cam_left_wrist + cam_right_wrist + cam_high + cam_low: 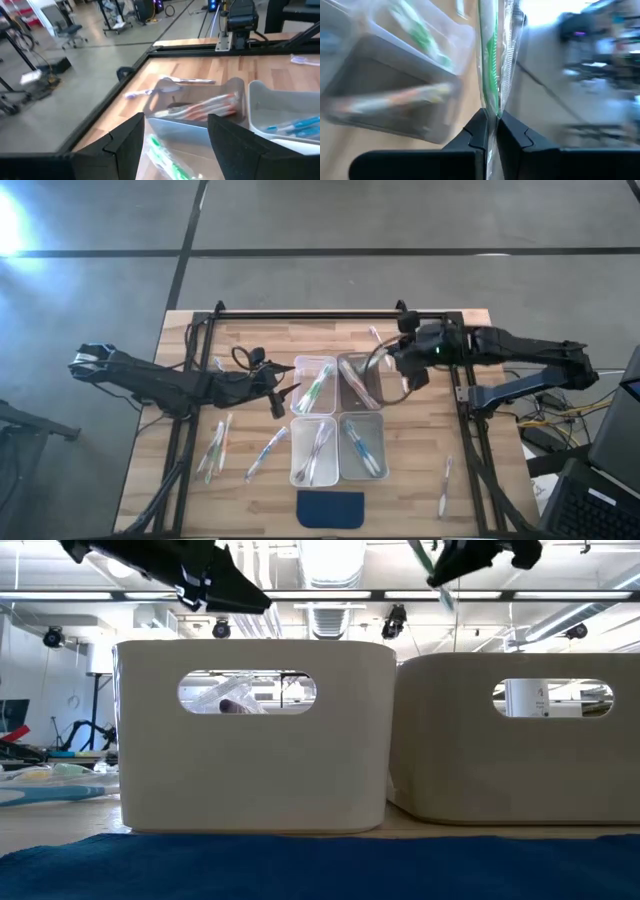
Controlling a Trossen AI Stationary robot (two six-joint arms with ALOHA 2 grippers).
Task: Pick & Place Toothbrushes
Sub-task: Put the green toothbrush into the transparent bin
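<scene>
Between my right fingers: a green toothbrush (491, 55) in a clear wrapper, standing straight out past the fingertips.
Right gripper (491, 125): pressed together, pinching that wrapped toothbrush at its near end.
Right gripper's place: over the far right bin (358, 382), at its right-hand edge, lifted above the desk (420, 480).
Low view of the held brush: it hangs slanted from my right gripper (447, 572), above the tops of the near bins (255, 735).
Far left bin (314, 385): green toothbrushes lie in it, slanted.
Far right bin's contents: pinkish-orange toothbrushes, seen from my left wrist as a bundle (200, 107).
Near left bin (313, 450): a few pale toothbrushes inside.
Near right bin (361, 447): blue toothbrushes inside.
Left gripper (283, 398): partly open, holding nothing, just beside the far left bin on its left side.
Left wrist view: my two dark fingers (127, 145) stand apart, with green wrapped toothbrushes (165, 160) lying between them and lower down.
Loose toothbrushes on my left: several (220, 442) lie on the bare desk to the left of the near bins, one (268, 452) slanted close to the near left bin.
Loose toothbrush on my right: one (444, 486) lies near the desk's right front, well apart from the bins.
Loose toothbrush at the back: one (375, 334) lies behind the far right bin.
Dark blue pad (331, 508): flat at the desk's front edge, just before the two near bins.
</scene>
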